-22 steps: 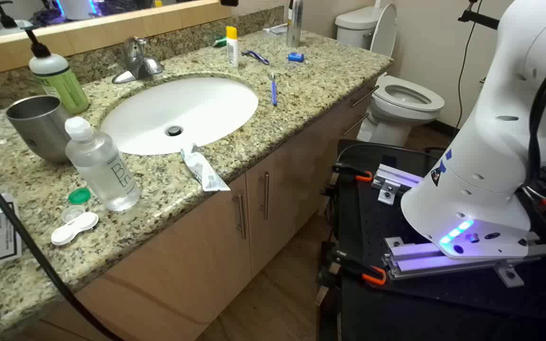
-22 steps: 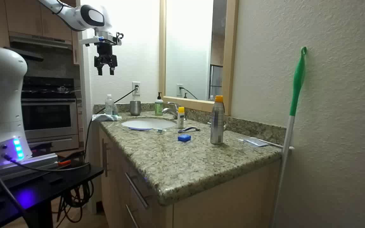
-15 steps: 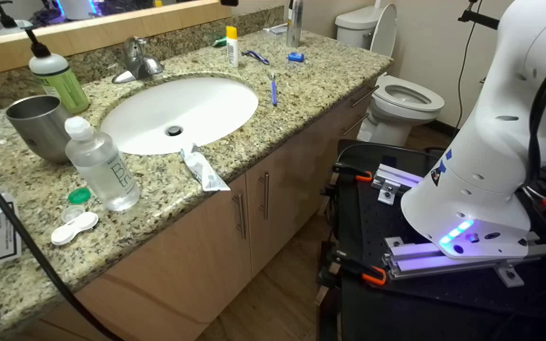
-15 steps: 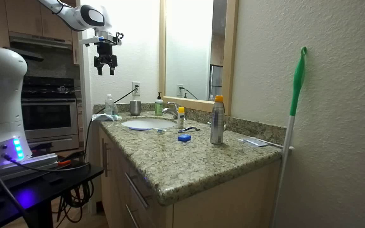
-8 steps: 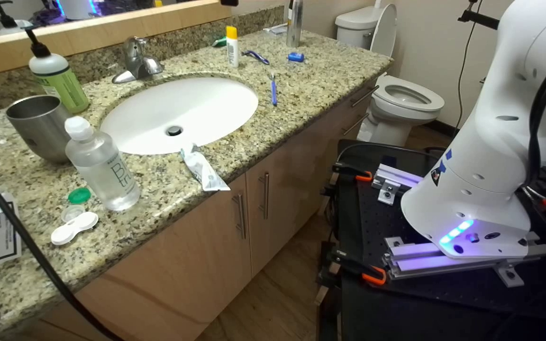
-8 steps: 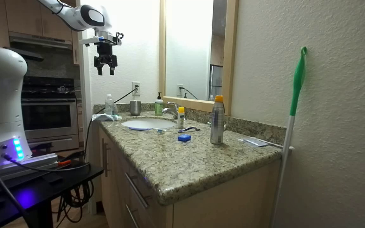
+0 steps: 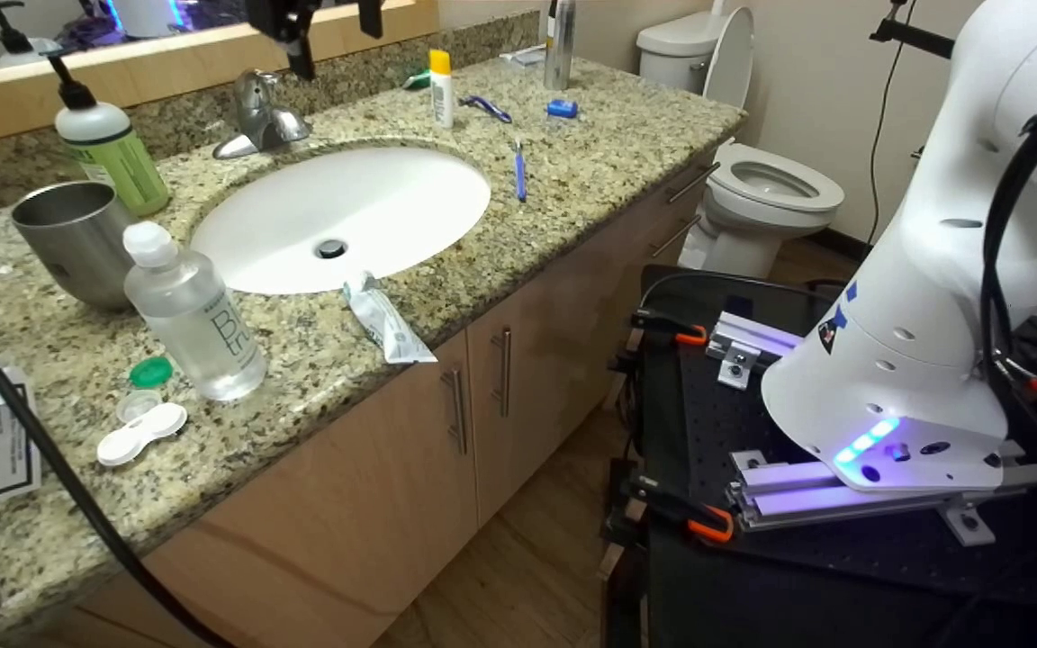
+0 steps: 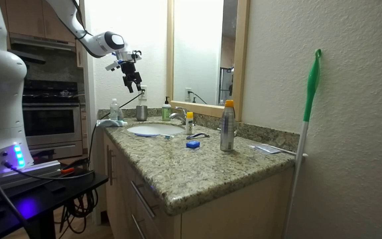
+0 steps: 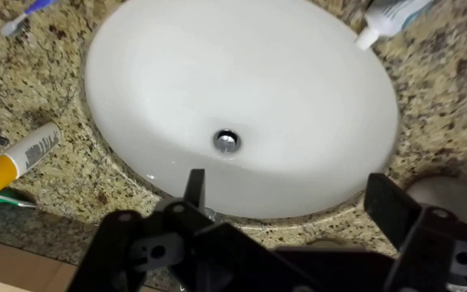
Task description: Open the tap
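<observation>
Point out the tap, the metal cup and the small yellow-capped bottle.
Tap (image 7: 259, 117): in an exterior view, on its chrome body.
Metal cup (image 7: 82, 252): in an exterior view, on its outer wall.
Small yellow-capped bottle (image 9: 23, 155): in the wrist view, on its white body near the cap.

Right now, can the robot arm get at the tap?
Likely yes, though exact reach is hard to judge: the fingers are open and higher than the tap, with nothing visible between, and the pump bottle stands apart from it.
</observation>
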`<state>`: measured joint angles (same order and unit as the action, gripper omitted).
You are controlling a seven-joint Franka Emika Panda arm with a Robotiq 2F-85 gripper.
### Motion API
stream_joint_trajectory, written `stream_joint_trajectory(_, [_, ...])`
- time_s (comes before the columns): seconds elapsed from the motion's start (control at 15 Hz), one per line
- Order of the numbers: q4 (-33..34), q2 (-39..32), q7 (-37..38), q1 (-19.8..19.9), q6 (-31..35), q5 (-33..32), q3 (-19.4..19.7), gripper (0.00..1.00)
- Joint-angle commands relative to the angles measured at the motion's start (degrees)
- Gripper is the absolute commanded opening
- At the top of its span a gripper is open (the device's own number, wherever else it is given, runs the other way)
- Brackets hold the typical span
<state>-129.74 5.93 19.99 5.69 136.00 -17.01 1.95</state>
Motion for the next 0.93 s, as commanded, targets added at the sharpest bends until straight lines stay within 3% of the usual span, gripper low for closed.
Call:
stream_joint_trajectory(0.0, [7.7, -10.3, 10.3, -0.3, 3.0, -7.4, -0.5, 1.0])
stream_joint_trajectory(0.13, [7.7, -10.9, 8.4, -2.1, 2.1, -4.3, 0.0, 1.0])
stream_joint_trajectory(0.47, [7.3, -11.0, 9.1, -3.0, 2.6, -5.0, 0.8, 1.0])
stream_joint_trajectory(0.87, [22.6, -26.4, 14.9, -4.1, -2.2, -12.1, 5.3, 1.0])
